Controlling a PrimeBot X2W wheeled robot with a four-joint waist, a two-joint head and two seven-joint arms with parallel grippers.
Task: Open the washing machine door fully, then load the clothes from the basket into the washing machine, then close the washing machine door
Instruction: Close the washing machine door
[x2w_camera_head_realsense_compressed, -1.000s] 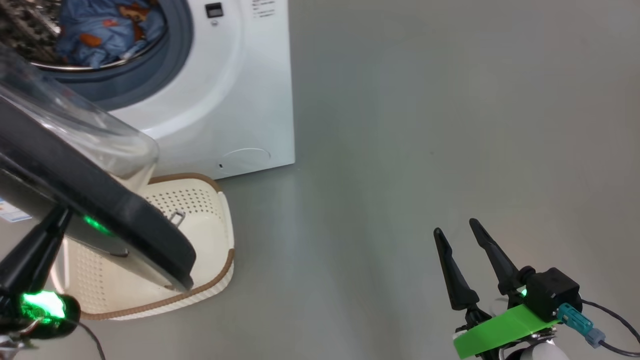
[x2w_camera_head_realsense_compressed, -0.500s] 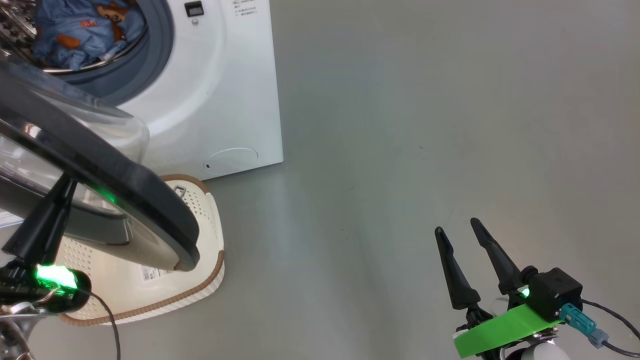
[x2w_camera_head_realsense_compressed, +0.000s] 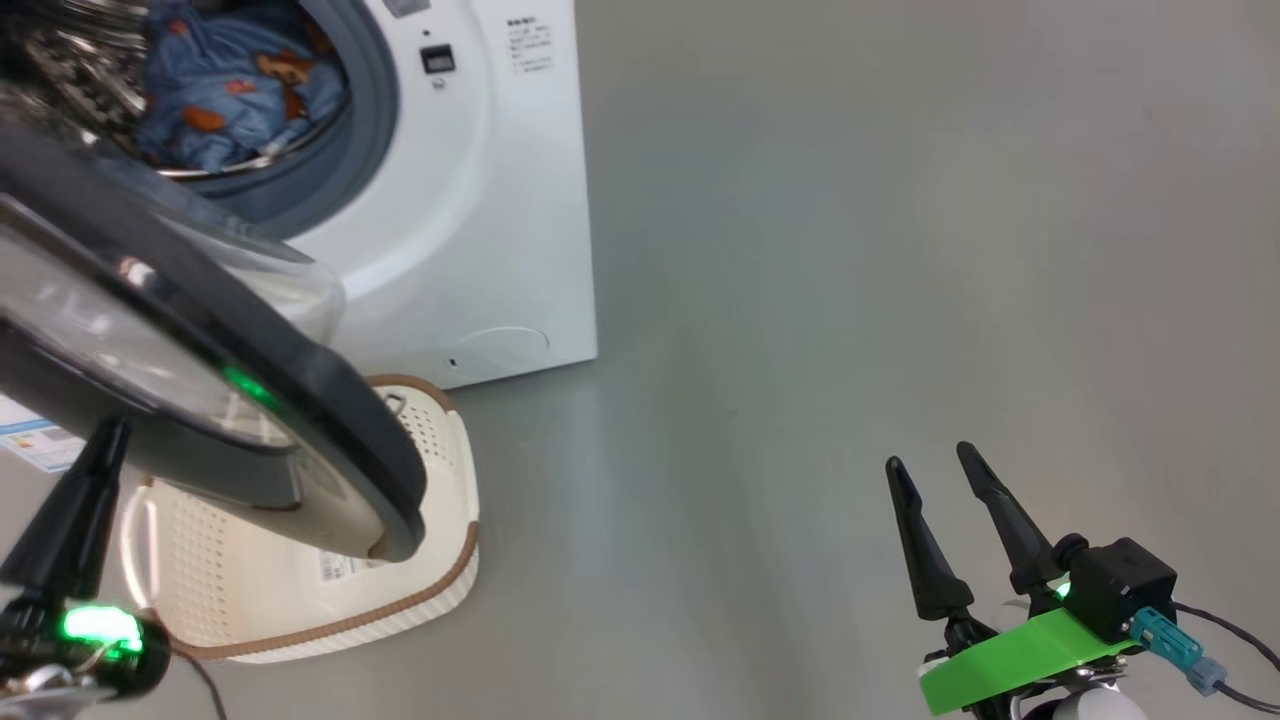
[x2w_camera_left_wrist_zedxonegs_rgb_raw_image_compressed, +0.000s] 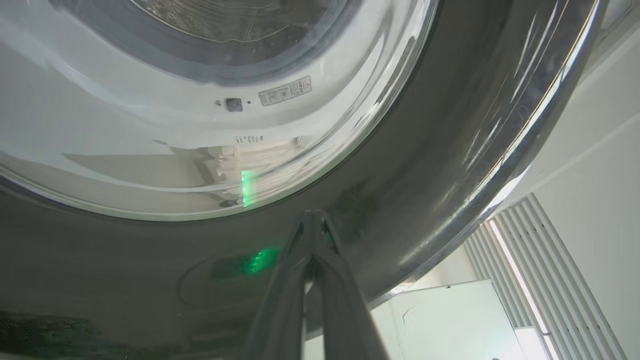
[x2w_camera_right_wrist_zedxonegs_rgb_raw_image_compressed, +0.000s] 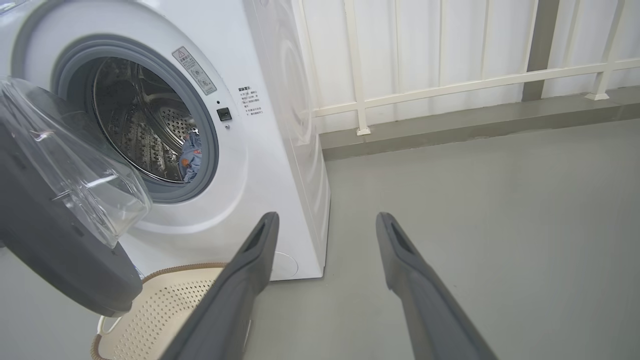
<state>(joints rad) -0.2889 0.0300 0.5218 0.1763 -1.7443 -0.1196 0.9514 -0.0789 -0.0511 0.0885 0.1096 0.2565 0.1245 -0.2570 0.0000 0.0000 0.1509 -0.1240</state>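
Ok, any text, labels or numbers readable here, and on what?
None can be read from here.
Warning sticker on the washing machine, beside the drum opening: too small.
Printed lines by the latch: blurred.
Paper label on the basket floor: too small.
Blue-edged sticker at the head view's left edge: blurred.
Label seen in the washing machine door glass: too small.

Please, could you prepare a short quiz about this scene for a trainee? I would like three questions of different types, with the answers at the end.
1. True or false: the clothes lie inside the washing machine.
2. The left gripper has its jaws: A) wide open; B) shut; C) closed around a garment.
3. Short answer: what lies on the floor of the basket?
Key: 1 true; 2 B; 3 a paper label.
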